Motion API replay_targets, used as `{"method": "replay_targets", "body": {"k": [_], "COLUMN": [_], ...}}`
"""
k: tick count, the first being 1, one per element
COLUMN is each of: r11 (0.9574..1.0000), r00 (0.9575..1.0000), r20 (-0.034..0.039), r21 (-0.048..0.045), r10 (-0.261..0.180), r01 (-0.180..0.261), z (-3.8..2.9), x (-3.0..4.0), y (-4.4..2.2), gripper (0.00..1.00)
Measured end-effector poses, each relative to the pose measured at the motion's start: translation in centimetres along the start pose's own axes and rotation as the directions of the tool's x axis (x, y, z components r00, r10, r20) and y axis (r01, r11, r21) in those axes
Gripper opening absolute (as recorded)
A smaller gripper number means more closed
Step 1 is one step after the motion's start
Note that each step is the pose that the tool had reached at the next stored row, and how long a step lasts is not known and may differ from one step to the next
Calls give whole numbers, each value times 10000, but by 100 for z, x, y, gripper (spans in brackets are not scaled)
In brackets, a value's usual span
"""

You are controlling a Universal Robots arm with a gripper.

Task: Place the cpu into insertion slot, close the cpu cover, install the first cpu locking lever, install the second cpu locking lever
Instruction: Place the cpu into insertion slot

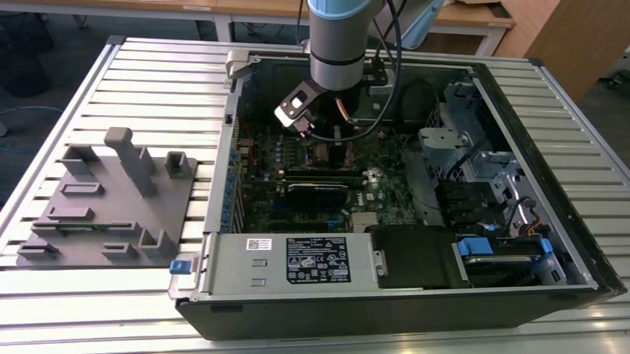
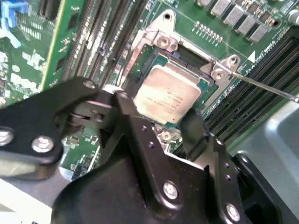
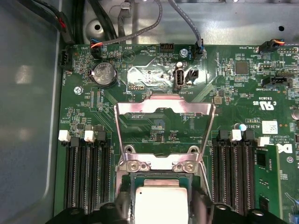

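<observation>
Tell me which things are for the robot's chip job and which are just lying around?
For the job:
- the cpu, lying in the insertion slot
- the cpu cover, standing open
- a locking lever

Just lying about:
- the grey holder block
- the round battery
- the long black slots
- the labelled power box

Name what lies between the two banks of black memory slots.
In the first wrist view: the cpu, with the open cpu cover hinged beside it.
</observation>
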State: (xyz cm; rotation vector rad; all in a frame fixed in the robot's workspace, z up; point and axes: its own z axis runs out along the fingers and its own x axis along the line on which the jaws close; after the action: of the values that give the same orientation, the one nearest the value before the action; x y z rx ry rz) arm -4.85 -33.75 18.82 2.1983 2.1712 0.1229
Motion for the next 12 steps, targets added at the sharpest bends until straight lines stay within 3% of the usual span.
{"method": "replay_targets", "body": {"k": [2, 3, 12], "r11": [10000, 10000, 10000], "r00": [10000, 10000, 10000], "r20": [22, 24, 26], "r21": [13, 14, 15], "r10": [-2, -1, -1], "r01": [2, 1, 1], "z": [-7, -8, -63], "x": [-4, -4, -3], "y": [-2, -2, 3], "gripper": [60, 67, 67]}}
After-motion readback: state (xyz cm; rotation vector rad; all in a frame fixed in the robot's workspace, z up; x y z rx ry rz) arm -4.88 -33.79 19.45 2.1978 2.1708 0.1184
